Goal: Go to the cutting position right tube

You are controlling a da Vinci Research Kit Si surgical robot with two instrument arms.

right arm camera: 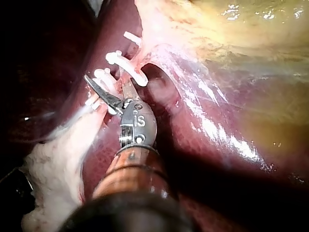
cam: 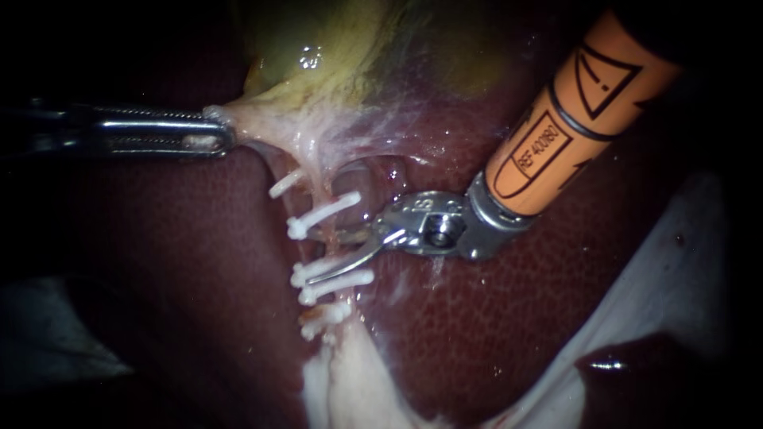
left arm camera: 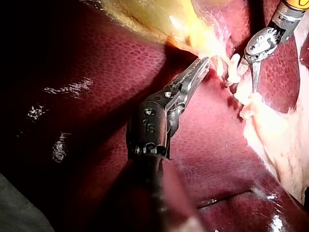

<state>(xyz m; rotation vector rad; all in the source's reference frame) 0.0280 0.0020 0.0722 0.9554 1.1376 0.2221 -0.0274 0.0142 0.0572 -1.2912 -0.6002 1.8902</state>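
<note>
Right instrument: blades spread, one on either side of the clipped tube, in the gap between white clips, not closed on it. Left instrument: jaws pinching pale tissue under the gallbladder, pulled taut. Liver beneath.
</note>
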